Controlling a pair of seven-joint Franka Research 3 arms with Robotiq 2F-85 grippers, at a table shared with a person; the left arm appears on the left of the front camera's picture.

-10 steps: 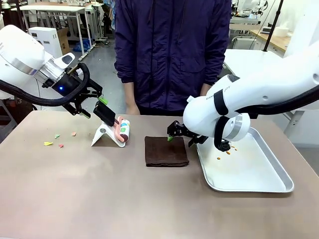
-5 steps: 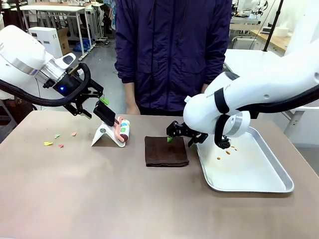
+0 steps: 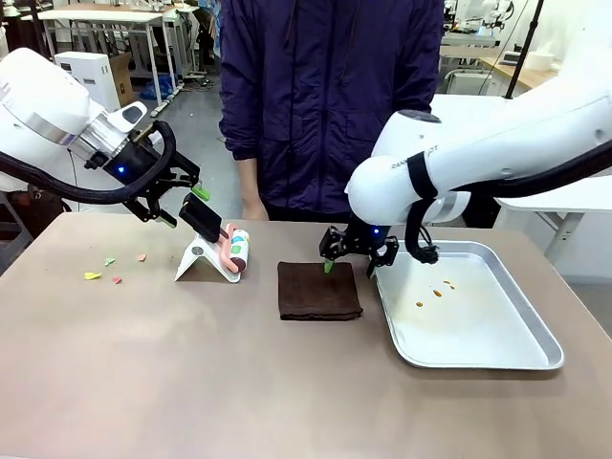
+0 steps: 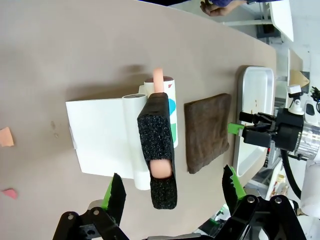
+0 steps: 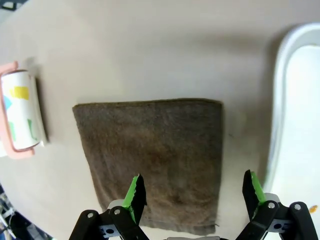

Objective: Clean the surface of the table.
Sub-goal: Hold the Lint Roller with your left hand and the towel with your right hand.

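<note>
The brown table (image 3: 239, 382) carries several small coloured paper scraps (image 3: 105, 271) at its left. A lint roller (image 3: 232, 251) rests in a white stand (image 3: 199, 260), its black foam handle (image 3: 204, 220) pointing up and left. My left gripper (image 3: 184, 204) is open with its fingers either side of that handle's end; the left wrist view shows the handle (image 4: 157, 150) between the spread jaws of the gripper (image 4: 174, 187), not touching. A dark brown cloth (image 3: 318, 290) lies flat mid-table. My right gripper (image 3: 344, 256) hovers open over its far right corner; its jaws (image 5: 194, 190) straddle the cloth's right edge.
A silver tray (image 3: 478, 363) with a few small crumbs (image 3: 435, 292) lies at the right, right beside the cloth. A person in a dark purple jacket stands at the far edge, one hand (image 3: 253, 210) hanging near the table. The near half of the table is bare.
The right arm's wrist and forearm have swung up and back, while its gripper stays over the cloth's far right corner. The left arm has barely moved.
</note>
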